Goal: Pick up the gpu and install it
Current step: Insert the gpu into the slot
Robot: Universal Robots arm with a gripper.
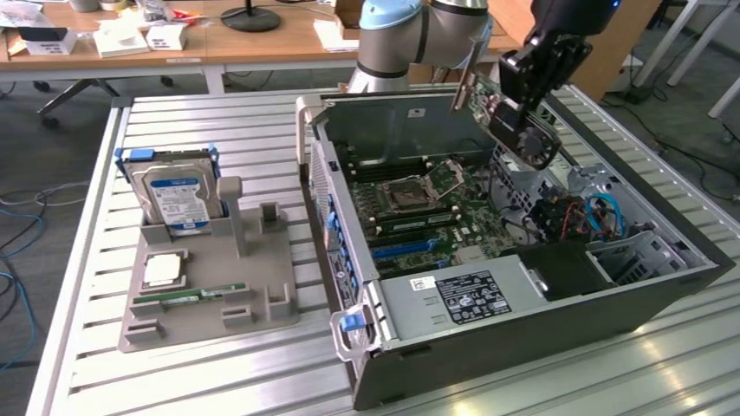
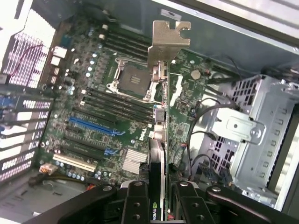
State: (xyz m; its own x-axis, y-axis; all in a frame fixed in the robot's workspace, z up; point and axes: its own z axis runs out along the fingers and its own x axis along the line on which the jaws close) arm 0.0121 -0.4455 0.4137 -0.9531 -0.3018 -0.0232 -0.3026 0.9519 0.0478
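Note:
My gripper [image 1: 522, 97] hangs above the back right part of the open computer case [image 1: 509, 347] and is shut on the gpu [image 1: 522, 130]. The card is a dark board with a black fan face and a silvery end bracket [image 2: 168, 42]. It is tilted in the air over the motherboard [image 1: 417, 212], clear of it. In the wrist view the gpu [image 2: 159, 140] appears edge-on, clamped between the two black fingers [image 2: 135, 200]. The blue expansion slot [image 2: 91, 125] lies on the board beneath, beside the card's line.
A grey fixture [image 1: 208, 286] at the exterior view's left carries a hard drive [image 1: 176, 199], a processor [image 1: 165, 270] and a green memory stick [image 1: 191, 296]. Inside the case sit the power supply [image 1: 463, 295] and a metal drive cage [image 2: 252, 140]. A person's desk stands behind.

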